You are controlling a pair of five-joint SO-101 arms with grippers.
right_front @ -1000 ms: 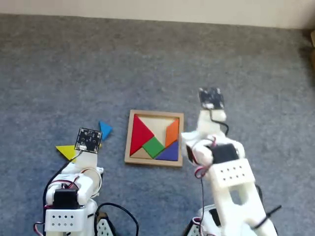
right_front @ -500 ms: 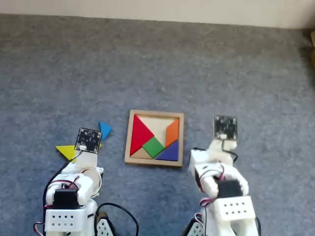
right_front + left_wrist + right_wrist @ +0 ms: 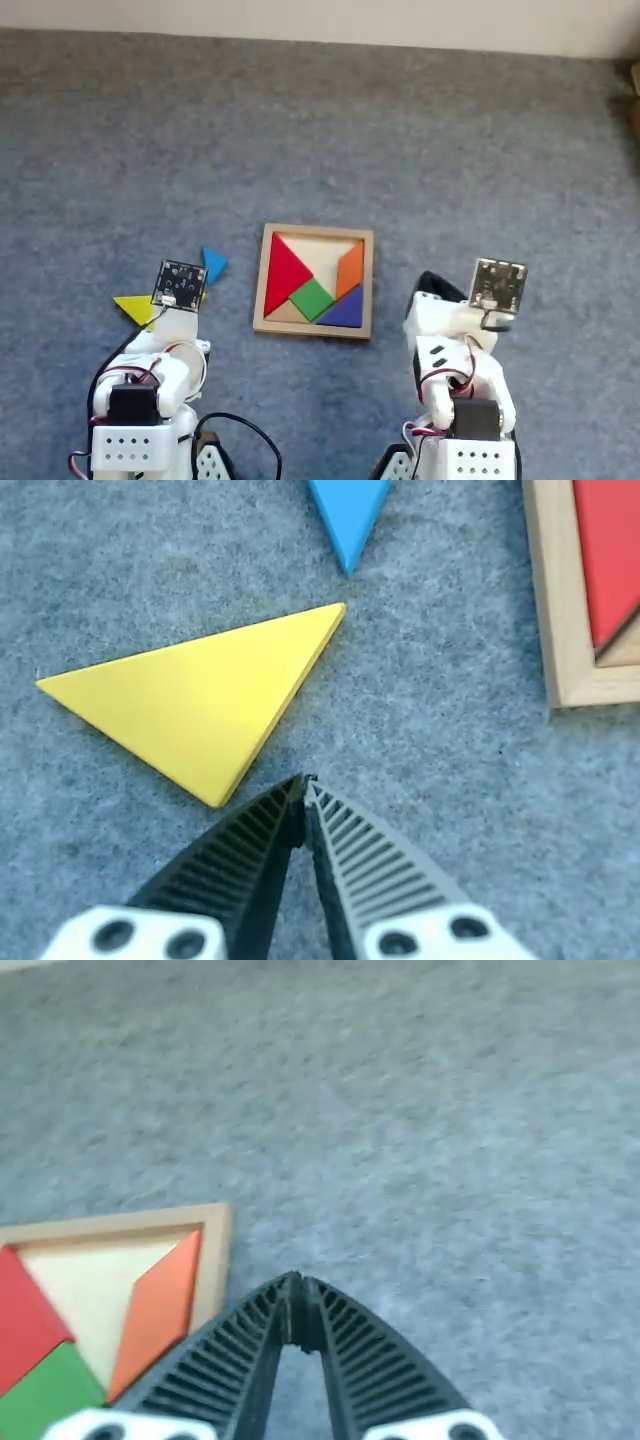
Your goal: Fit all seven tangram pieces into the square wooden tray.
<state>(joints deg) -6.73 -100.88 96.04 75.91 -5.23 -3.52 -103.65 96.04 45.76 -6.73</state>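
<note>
left of the square wooden tray (image 3: 318,233), the yellow triangle (image 3: 200,700) lies on the desk (image 3: 120,150), its square corner just ahead of the closed, empty left end effector (image 3: 303,785), the blue triangle (image 3: 348,510) beyond; the right end effector (image 3: 295,1320), also closed, empty, is to the right of the tray.

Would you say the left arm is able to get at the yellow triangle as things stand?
Probably yes: the left claw hangs shut right beside the yellow triangle, which lies flat with nothing over it; the claw would have to open first.
</note>
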